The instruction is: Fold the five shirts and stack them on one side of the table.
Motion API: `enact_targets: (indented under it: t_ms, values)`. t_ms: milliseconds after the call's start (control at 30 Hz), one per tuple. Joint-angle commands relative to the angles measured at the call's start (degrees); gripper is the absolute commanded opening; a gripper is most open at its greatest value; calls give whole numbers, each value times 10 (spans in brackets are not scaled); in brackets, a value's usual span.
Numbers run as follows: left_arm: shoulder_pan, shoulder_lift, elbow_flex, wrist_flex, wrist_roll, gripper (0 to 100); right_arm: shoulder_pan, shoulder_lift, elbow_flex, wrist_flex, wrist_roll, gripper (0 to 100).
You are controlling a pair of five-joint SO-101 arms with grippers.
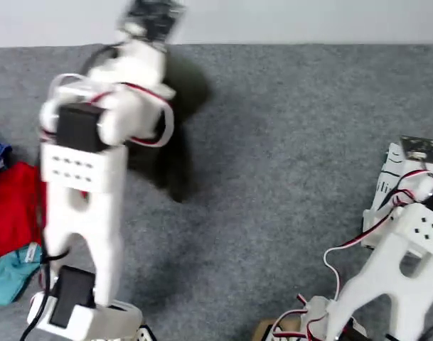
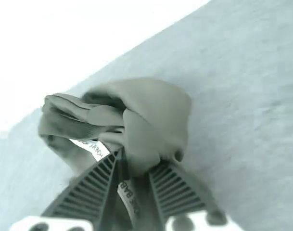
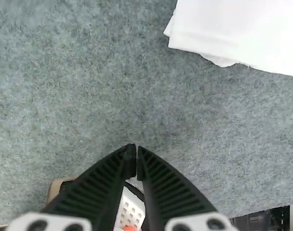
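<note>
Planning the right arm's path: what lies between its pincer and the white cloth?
Only bare grey table cover, in the right wrist view; the right pincer and white cloth are apart.

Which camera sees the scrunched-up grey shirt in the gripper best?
The left wrist view: the bunched grey cloth shirt sits right before it, pinched in the left gripper. In the high view the left arm covers it. The right wrist view faces a white folded cloth instead.

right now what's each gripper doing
Left gripper: shut on a bunched shirt.
Right gripper: shut, holding nothing.
</note>
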Motion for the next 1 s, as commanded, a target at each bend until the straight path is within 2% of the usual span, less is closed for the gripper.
enact_targets:
  t_ms: [0, 133, 233, 467, 633, 733, 867, 967]
  values:
    - [77, -10, -25, -40, 6, 5, -7, -19, -3, 23, -11, 9]
    - [100, -5, -20, -33, 5, 5, -7, -19, -3, 23, -11, 9]
    - [64, -3, -12, -7, 5, 5, -7, -19, -3, 23, -11, 9]
    - [-105, -4, 180, -1, 2, 6, -7, -17, -3, 22, -10, 9]
    - [-254, -4, 350, -98, -55, 8, -7, -15, -3, 22, -9, 9]
    - [-328, -4, 414, -149, -87, 69, -20, -14, -2, 22, -9, 9]
    - [-383, -4, 432, -163, -100, 176, -58, -14, -2, 22, -11, 9]
    - [-391, -10, 429, -162, -100, 193, -84, -14, -2, 22, -11, 9]
